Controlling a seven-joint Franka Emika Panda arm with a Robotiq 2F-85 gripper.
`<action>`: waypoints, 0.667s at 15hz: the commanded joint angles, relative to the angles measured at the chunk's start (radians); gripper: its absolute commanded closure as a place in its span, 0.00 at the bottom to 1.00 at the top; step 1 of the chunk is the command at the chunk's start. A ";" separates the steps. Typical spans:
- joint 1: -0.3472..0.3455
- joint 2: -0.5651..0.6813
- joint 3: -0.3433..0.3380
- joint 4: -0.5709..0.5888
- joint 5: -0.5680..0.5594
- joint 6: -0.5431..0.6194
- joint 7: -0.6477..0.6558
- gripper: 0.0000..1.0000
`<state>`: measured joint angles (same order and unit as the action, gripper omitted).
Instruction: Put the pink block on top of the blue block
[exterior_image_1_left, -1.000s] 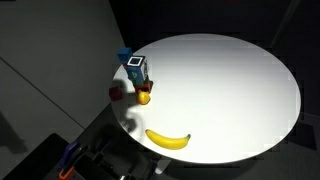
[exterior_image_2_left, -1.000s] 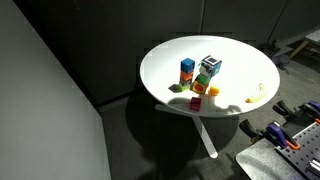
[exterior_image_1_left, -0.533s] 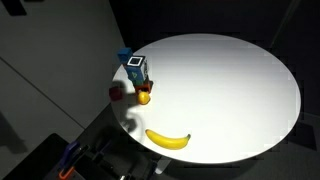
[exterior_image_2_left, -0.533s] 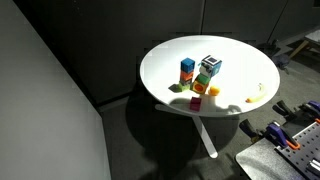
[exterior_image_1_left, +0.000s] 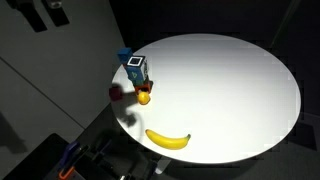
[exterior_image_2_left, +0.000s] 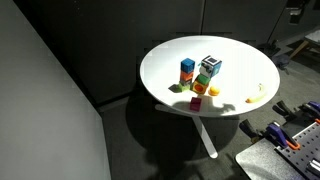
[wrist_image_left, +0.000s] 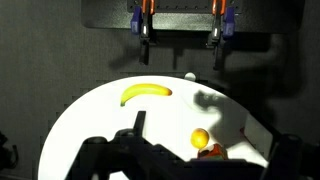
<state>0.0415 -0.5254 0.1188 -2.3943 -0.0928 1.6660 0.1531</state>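
Note:
The pink block (exterior_image_2_left: 196, 103) sits near the edge of the round white table (exterior_image_2_left: 240, 55), next to a small orange ball (exterior_image_2_left: 213, 92). In an exterior view it shows as a dark pink cube (exterior_image_1_left: 117, 93) at the table rim. The blue block (exterior_image_2_left: 187, 65) rests on top of another small block; it also shows in an exterior view (exterior_image_1_left: 124, 55). My gripper (wrist_image_left: 210, 162) is open and empty, high above the table and far from both blocks. Its dark fingers fill the bottom of the wrist view. A sliver of the pink block but none of the blue block shows in the wrist view.
A dark blue box with a white label (exterior_image_1_left: 136, 70) stands beside the blocks. A banana (exterior_image_1_left: 168, 138) lies near the table's rim and shows in the wrist view (wrist_image_left: 146, 93). A red block (wrist_image_left: 210, 151) sits by the ball (wrist_image_left: 201, 137). Part of my arm (exterior_image_1_left: 45, 14) is in the corner.
My arm has come into the top corner of both exterior views. The blocks, ball and banana have not moved.

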 joint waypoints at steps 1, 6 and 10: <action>0.028 -0.041 -0.011 -0.072 0.036 0.106 -0.017 0.00; 0.054 -0.041 -0.021 -0.156 0.092 0.275 -0.049 0.00; 0.075 -0.032 -0.035 -0.219 0.146 0.416 -0.117 0.00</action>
<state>0.0937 -0.5358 0.1093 -2.5631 0.0137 1.9985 0.0981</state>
